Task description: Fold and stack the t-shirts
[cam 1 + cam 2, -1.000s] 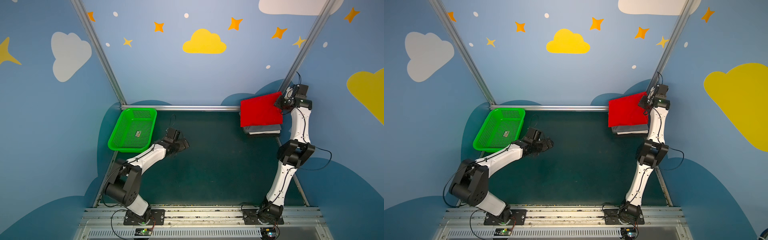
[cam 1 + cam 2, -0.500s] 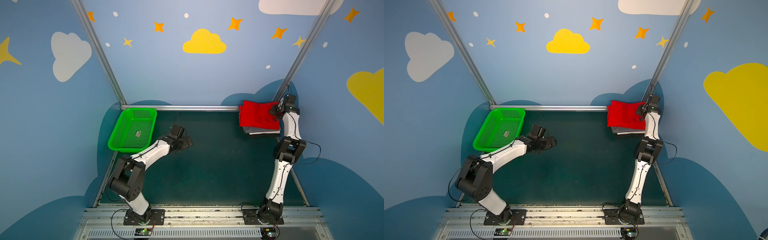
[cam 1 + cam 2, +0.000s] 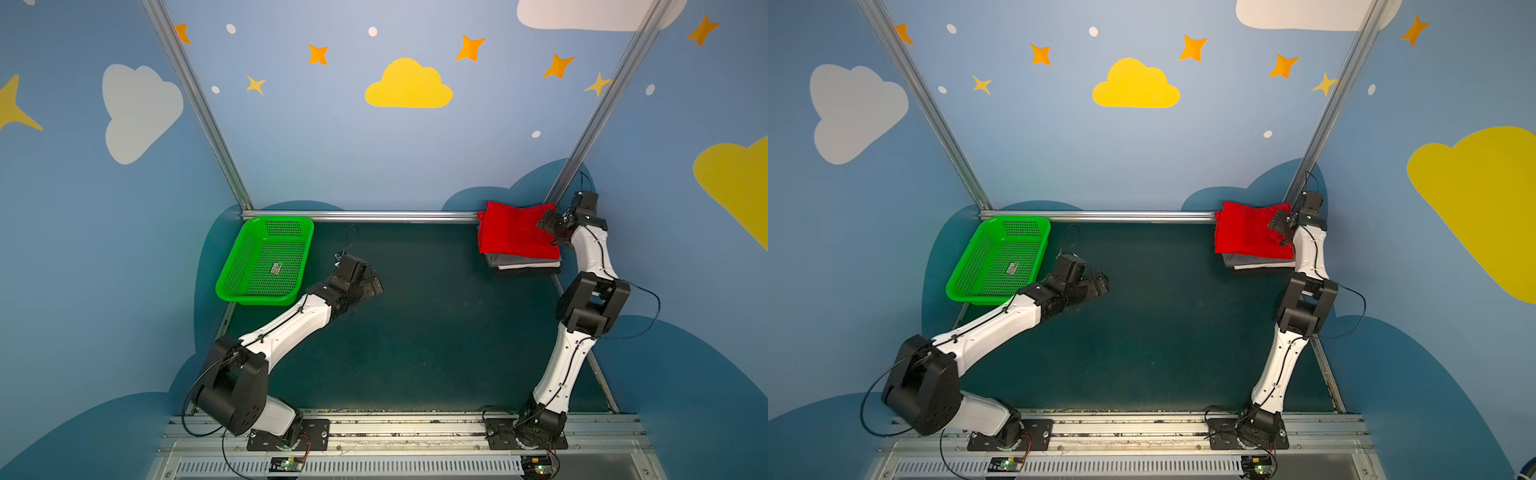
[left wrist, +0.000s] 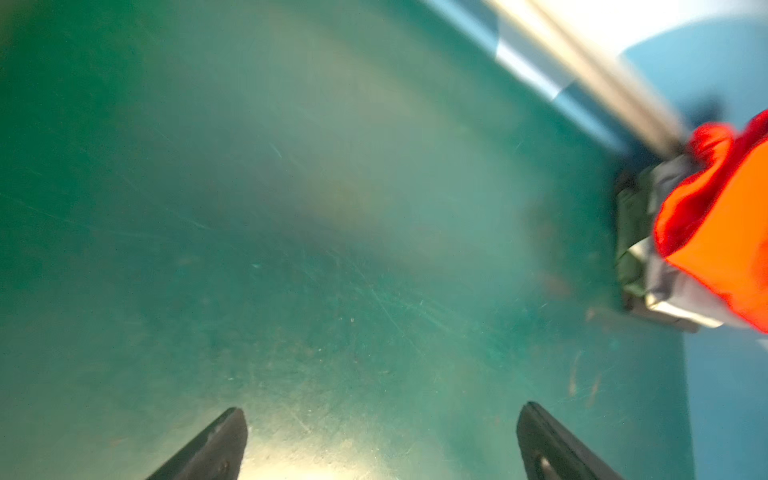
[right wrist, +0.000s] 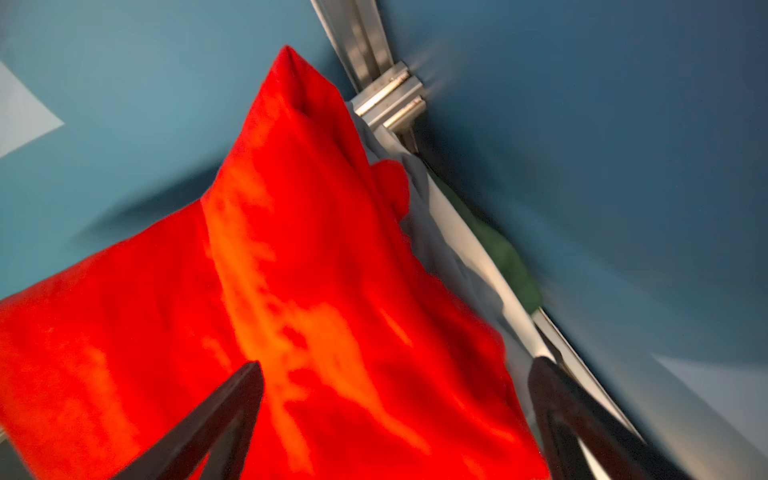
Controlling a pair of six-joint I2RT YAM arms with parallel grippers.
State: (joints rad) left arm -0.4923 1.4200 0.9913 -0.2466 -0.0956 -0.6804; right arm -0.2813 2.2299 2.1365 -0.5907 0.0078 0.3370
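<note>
Two arms are reaching in from the near rail over the dark green desk [image 3: 415, 332]. The left claw [image 3: 371, 286] is hanging low over bare desk, left of centre, with its fingers [image 4: 216, 440] spread wide and nothing between them. Whether it is touching the desk cannot be told. Just beyond it, on the left, a green basket [image 3: 255, 297] is sitting in the far left corner with a small label lying on its floor.

The t-shirts are stacked in the far right corner, against the back rail. The red t-shirt [image 3: 513, 230] is lying folded on top, a bit rumpled. A grey shirt [image 3: 513, 260] and then a white shirt [image 3: 530, 266] are peeking out below it. The bottom layer is looking dark and is too thin to tell. The right claw [image 3: 550, 230] is sitting over the red t-shirt's right edge with its fingers spread apart. It is pinching nothing, and red cloth is lying under the gap.
</note>
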